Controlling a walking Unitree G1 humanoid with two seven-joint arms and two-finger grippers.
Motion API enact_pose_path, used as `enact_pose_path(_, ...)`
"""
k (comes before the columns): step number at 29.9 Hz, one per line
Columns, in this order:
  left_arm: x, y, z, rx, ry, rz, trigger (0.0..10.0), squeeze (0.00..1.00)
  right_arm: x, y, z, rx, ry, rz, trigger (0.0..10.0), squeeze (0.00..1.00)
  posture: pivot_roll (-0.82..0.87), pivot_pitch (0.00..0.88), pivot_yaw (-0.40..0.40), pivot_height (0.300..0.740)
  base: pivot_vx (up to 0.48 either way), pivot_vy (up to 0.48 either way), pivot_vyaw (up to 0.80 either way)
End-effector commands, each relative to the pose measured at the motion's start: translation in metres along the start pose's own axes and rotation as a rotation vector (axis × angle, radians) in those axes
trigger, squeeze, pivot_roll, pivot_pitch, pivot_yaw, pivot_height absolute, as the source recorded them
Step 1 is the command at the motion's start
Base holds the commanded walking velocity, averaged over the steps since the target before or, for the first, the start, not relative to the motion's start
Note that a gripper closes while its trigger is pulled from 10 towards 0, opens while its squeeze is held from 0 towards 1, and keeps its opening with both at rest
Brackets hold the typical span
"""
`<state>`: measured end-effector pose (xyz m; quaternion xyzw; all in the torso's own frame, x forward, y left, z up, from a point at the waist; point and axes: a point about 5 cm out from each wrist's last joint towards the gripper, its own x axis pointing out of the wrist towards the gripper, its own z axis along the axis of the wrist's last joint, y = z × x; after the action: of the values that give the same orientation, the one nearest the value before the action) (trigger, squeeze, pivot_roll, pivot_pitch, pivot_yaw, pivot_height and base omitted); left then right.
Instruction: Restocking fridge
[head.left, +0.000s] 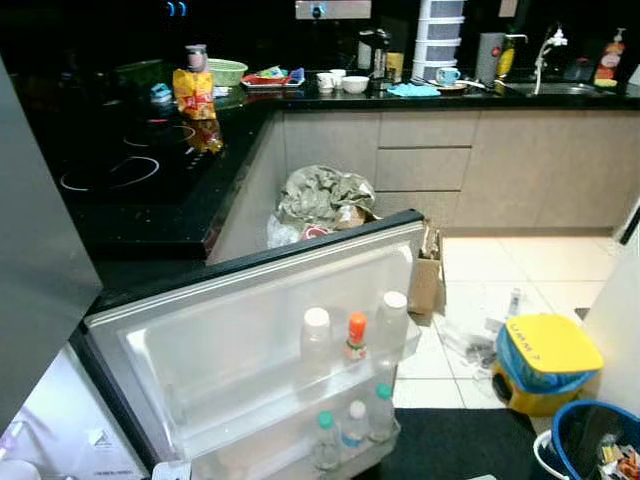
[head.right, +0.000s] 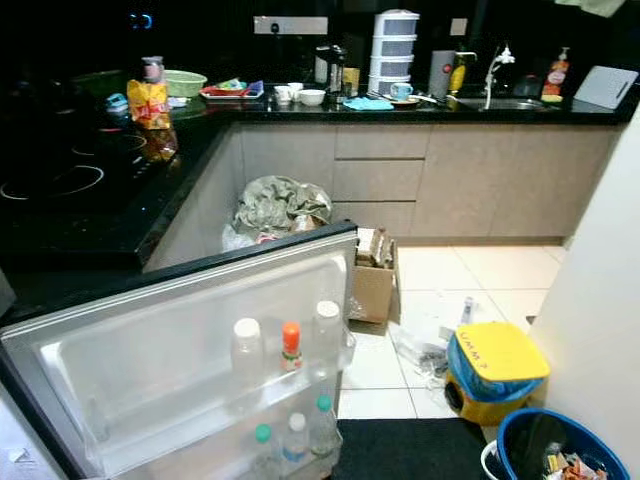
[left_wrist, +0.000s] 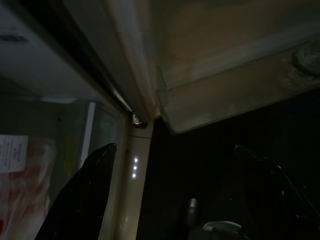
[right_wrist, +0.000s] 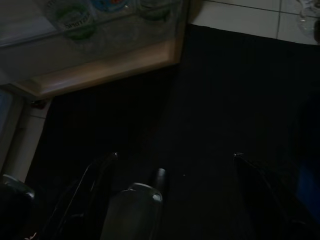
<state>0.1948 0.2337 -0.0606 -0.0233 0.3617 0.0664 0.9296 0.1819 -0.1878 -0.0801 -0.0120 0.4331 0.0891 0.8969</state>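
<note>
With the fridge door (head.left: 250, 340) swung wide open, its inner racks face the head camera: upper rack holds two white-capped bottles (head.left: 316, 335) with an orange-capped bottle (head.left: 356, 335) between them, lower rack holds three green- and white-capped bottles (head.left: 352, 425) side by side. Door sits low, just in front of the black desk (head.left: 150, 215) with the cooktop rings (corner run of the kitchen). Left gripper (left_wrist: 170, 165) hangs by the door's bottom corner, close to the fridge body, fingers (left_wrist: 82, 200) spread apart, nothing between them. Right gripper (right_wrist: 172, 165) hangs over the dark floor mat (right_wrist: 225, 100), just below the door's lower rack, fingers (right_wrist: 265, 195) also apart and empty. Yellow snack bag (head.left: 193, 93) stands on the desk past the cooktop; bowls, cups and a tray further along toward the sink (head.left: 555, 88). On the tiled floor: a stuffed grey-green bag (head.left: 322, 195) against the cabinets, a cardboard box (head.left: 427, 275) beside it, a yellow-lidded bin (head.left: 540, 365), and a blue bucket (head.left: 580, 435) at the mat's edge.
</note>
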Motion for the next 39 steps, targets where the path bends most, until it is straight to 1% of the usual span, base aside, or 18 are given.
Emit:
enact_pose_path(1,-0.0007,-0.0047,-0.0036,-0.004,0.004,-0.01,10.0,0.0,0.0003,0.0016,-0.0004,-0.014,0.005,0.01,10.0,0.0,-0.02,0.09,-0.024,0.74,0.0,-0.48,0.0)
enact_pose_path(8,-0.0011,-0.0041,-0.0042,-0.005,0.005,-0.009,10.0,0.0,0.0,0.0012,0.0001,-0.025,0.001,0.021,10.0,0.0,-0.02,0.091,-0.021,0.74,0.0,-0.48,0.0)
enact_pose_path(11,-0.0011,-0.0038,-0.004,-0.004,0.004,-0.008,10.0,0.0,-0.0001,0.0012,0.0009,-0.05,-0.001,0.03,10.0,0.0,-0.02,0.091,-0.021,0.74,0.0,-0.48,0.0)
enact_pose_path(17,-0.0018,-0.0017,-0.0044,-0.005,0.003,-0.001,10.0,0.0,0.0005,0.0056,0.0005,-0.085,0.005,0.063,10.0,0.0,-0.02,0.093,-0.023,0.74,0.0,-0.48,0.8)
enact_pose_path(36,-0.0027,0.0012,-0.0043,-0.012,-0.003,0.011,10.0,0.0,0.0016,0.0071,0.0038,-0.092,-0.002,0.073,10.0,0.0,-0.02,0.09,-0.023,0.74,0.0,-0.48,0.8)
enact_pose_path(37,-0.0029,0.0015,-0.0043,-0.01,-0.007,0.014,10.0,0.0,0.0015,0.0069,0.0037,-0.092,-0.002,0.072,10.0,0.0,-0.02,0.09,-0.023,0.74,0.0,0.0,0.8)
enact_pose_path(39,-0.0033,0.0032,-0.0045,-0.034,-0.013,0.033,10.0,0.0,0.0015,0.0066,0.0039,-0.094,-0.006,0.063,10.0,0.0,-0.02,0.09,-0.022,0.74,0.0,0.0,0.73)
